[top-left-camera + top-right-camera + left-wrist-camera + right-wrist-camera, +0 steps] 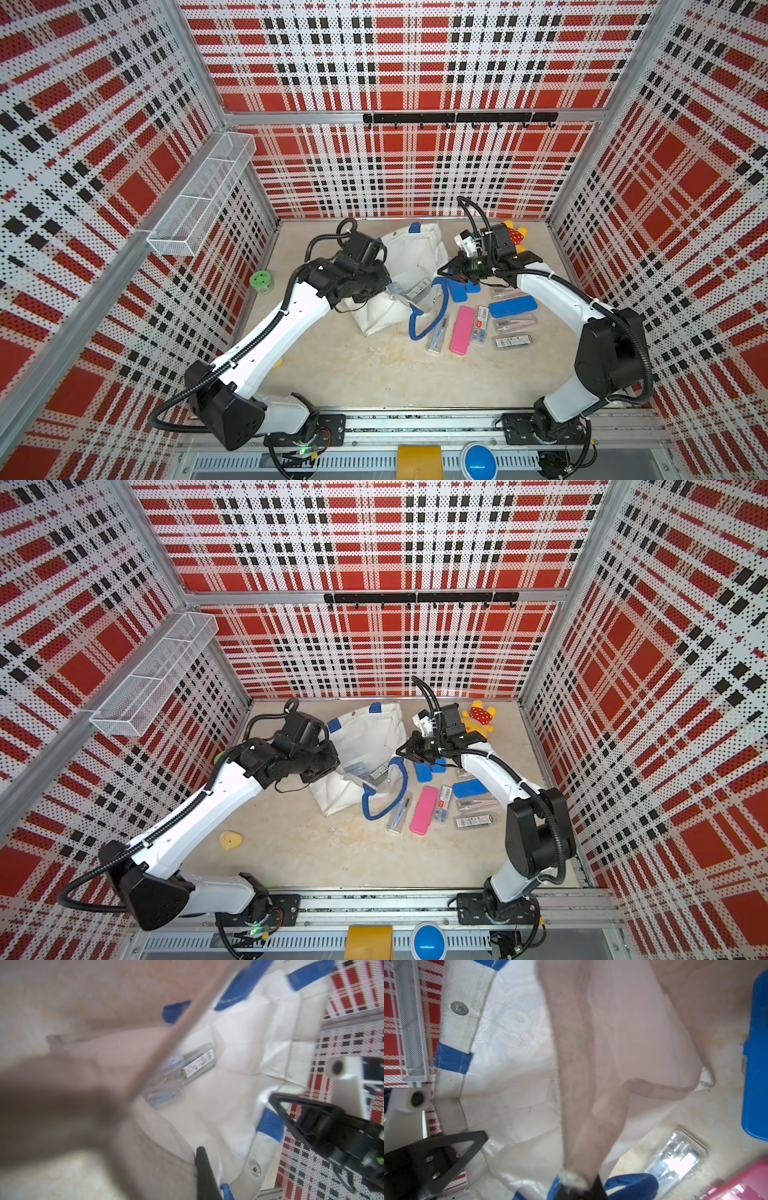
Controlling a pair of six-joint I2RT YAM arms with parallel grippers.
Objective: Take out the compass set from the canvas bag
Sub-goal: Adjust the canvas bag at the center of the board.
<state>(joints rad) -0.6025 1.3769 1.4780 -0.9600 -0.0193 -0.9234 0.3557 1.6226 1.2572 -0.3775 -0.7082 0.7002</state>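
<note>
Lying on the worktop [353, 374] between the two arms, the canvas bag [415, 257] has its mouth spread open; the right gripper [576, 1185] is clamped on the bag's rim, the fabric bunched between its jaws in the right wrist view; the left gripper [196, 1150] is closed on canvas at the opposite side of the mouth, with blurred cloth close across its camera; inside the mouth sit a labelled clear case [198, 1065] and a second clear case [164, 1093] just beside it; which of them is the compass set I cannot tell; a blue handle [432, 307] trails onto the worktop near a pink case [462, 330] and a blue case [512, 308] outside the bag
</note>
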